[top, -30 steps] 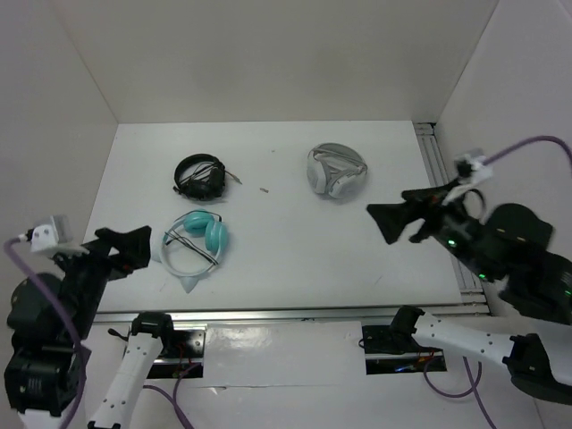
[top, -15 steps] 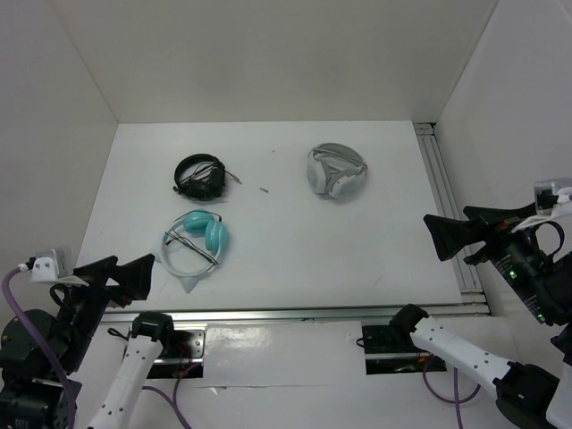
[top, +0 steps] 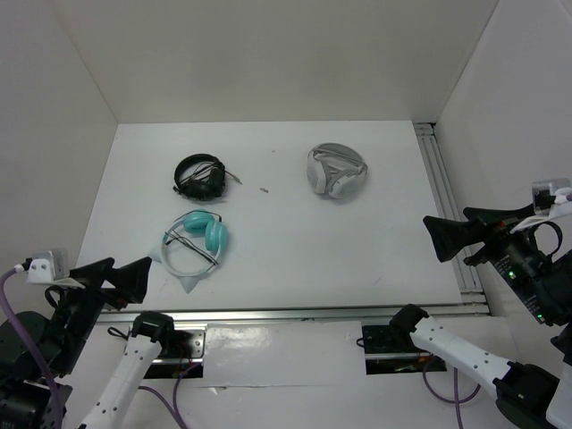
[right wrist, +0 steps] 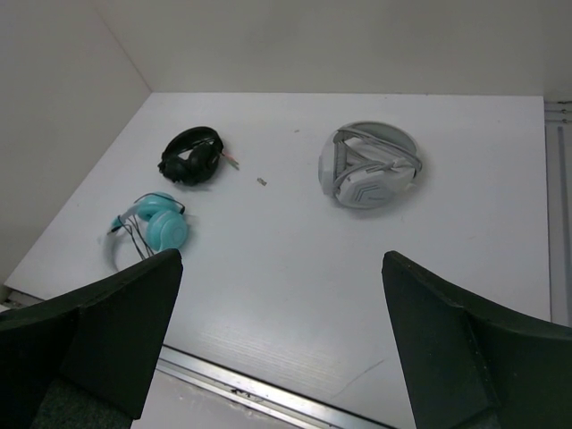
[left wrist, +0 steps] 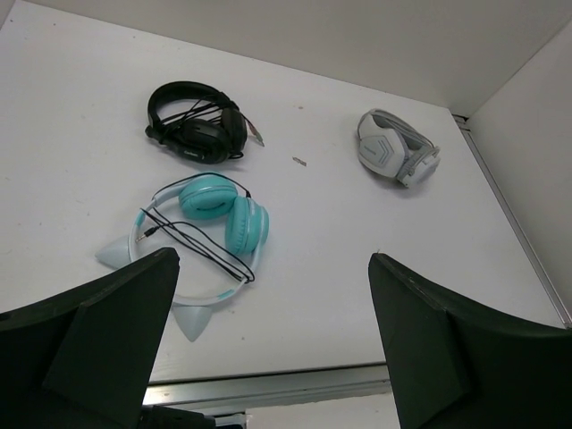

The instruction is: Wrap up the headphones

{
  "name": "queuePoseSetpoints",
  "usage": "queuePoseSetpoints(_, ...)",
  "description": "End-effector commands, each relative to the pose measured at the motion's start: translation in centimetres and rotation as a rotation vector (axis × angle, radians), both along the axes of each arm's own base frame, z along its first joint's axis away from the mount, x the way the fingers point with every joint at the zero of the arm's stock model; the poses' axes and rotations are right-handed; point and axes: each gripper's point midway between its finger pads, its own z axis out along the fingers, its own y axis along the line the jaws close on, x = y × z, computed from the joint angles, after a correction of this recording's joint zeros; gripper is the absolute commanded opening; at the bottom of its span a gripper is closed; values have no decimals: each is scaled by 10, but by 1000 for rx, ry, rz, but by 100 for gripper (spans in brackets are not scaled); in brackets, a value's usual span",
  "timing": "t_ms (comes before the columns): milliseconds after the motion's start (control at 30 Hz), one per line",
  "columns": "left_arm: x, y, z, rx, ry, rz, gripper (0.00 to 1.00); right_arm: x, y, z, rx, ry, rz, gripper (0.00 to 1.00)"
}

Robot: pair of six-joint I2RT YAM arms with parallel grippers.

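Headphones [top: 207, 231] on table [top: 357, 255], near & ahead of spread L pincer [top: 121, 269]

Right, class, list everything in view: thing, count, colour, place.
teal headphones: 1, turquoise cups, pale band, black cable loose; table's near left
black headphones: 1, black; just behind the teal pair
grey-and-white headphones: 1, grey and white; far right of centre
small speck: 1, dark; between black and grey pairs
table: 1, white; under all three pairs
rails: 2, silver; table's right and near edges
left fingers: 2, black, open, empty; by near-left corner
right fingers: 2, black, open, empty; over right rail
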Motion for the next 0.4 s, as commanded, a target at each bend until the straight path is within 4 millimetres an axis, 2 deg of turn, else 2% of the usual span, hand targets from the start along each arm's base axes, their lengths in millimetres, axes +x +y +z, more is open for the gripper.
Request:
queuePoseSetpoints(0,1,3,12,9,-40,12,100,1,0,-4,-29,12,0,100)
queuePoseSetpoints(367,5,2,9,13,-22,12,100,1,0,-4,-29,12,0,100)
